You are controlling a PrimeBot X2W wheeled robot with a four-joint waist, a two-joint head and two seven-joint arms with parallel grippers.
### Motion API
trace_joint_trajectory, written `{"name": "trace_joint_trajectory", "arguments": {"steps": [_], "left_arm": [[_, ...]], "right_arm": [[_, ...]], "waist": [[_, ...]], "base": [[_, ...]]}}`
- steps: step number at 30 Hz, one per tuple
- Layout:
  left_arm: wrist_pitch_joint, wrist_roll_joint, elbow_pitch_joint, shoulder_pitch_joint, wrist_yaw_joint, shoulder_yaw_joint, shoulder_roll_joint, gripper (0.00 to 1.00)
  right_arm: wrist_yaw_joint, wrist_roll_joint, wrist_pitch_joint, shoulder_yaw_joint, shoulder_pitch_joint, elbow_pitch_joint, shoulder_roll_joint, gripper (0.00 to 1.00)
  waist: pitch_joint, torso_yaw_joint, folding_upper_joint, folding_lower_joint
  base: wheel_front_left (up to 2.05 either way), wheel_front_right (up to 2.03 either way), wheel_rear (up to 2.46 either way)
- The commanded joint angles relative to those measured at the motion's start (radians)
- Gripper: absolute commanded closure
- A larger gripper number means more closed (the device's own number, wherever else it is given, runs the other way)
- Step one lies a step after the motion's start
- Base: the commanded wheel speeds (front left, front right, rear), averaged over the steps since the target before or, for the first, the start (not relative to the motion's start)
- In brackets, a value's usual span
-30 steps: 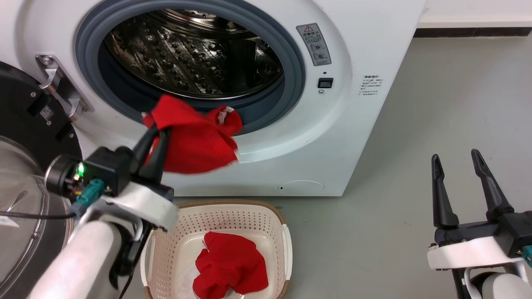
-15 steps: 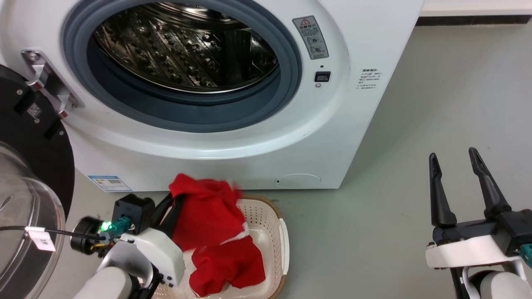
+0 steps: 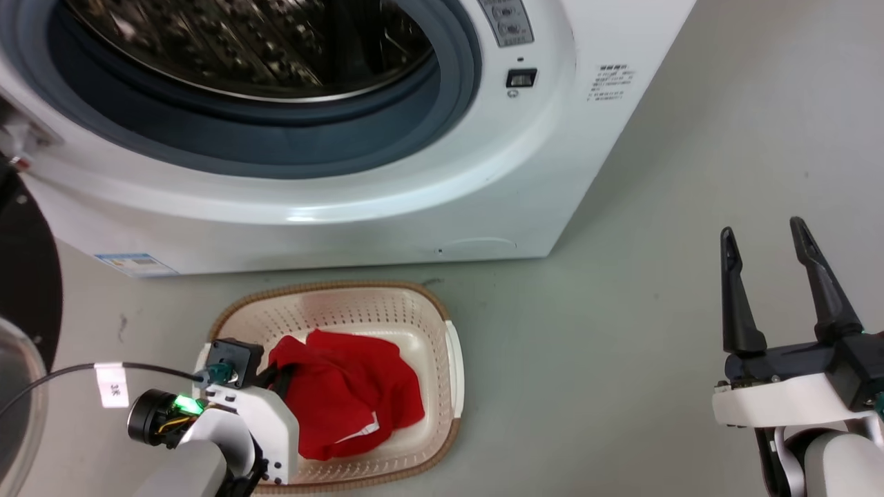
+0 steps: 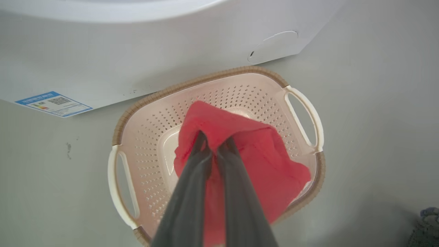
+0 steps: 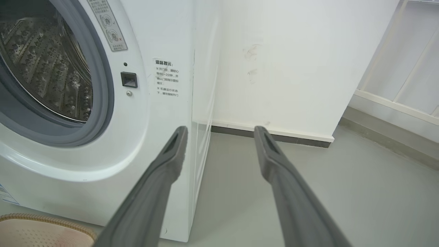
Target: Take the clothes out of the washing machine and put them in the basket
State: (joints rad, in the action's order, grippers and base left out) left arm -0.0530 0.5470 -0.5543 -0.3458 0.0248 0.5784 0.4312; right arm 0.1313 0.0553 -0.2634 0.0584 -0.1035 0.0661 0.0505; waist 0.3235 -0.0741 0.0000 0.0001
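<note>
1. Left gripper point(image 4: 215, 139): low over the basket point(image 4: 205, 80). The two dark fingers are drawn close together and pinch a raised fold of the clothes point(image 4: 253, 147). In the wrist view the red cloth peaks up around the fingertips.
2. A black cable with a white tag point(image 3: 114, 385) runs off to the left from the left wrist. A green light shows on the wrist.
3. Right gripper point(image 3: 762, 231): low right in the head view, fingers spread wide with nothing between them. It hangs over bare floor point(image 3: 656, 297), well apart from the basket.
4. Clothes: a bright red heap inside the basket, filling its middle and right side. A strip of white trim point(image 3: 362, 431) shows at the near edge. I cannot tell one piece from another in the heap.
5. Basket: cream, perforated, with a brown rim and pale side handles. It stands on the grey floor just in front of the washer point(image 3: 414, 207), near its lower front panel.
6. Washer: white front, with a blue label point(image 4: 53, 103) low on the left and a round hatch point(image 4: 274, 44) low on the right. The door point(image 3: 27, 276) is swung open at far left.
7. Grey door ring point(image 3: 276, 138) around the steel drum point(image 3: 242, 41).
8. Beyond, in the right wrist view: white wall point(image 5: 291, 68) with a dark skirting point(image 5: 274, 136) where it meets the floor.
</note>
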Motion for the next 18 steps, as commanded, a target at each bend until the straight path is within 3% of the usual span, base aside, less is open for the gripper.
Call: {"name": "trace_joint_trajectory", "arguments": {"steps": [1, 9, 18], "left_arm": [[-0.012, -0.006, -0.077, -0.047, 0.012, 0.006, -0.020, 1.00], [-0.069, -0.004, -0.373, -0.201, 0.053, 0.016, -0.096, 1.00], [-0.139, 0.002, -0.599, -0.336, 0.065, 0.010, -0.135, 1.00]], "right_arm": [[-0.001, 0.008, -0.002, 0.001, -0.023, 0.011, -0.001, 0.00], [-0.001, 0.005, -0.002, 0.003, -0.055, 0.044, -0.001, 0.00], [-0.001, -0.026, -0.002, -0.023, -0.094, 0.060, -0.001, 0.00]], "waist": [[0.065, -0.022, 0.0000, -0.0001], [0.202, -0.060, 0.0000, -0.0001], [0.300, -0.106, 0.0000, -0.0001]], "base": [[0.00, 0.00, 0.00], [0.00, 0.00, 0.00], [0.00, 0.00, 0.00]]}}
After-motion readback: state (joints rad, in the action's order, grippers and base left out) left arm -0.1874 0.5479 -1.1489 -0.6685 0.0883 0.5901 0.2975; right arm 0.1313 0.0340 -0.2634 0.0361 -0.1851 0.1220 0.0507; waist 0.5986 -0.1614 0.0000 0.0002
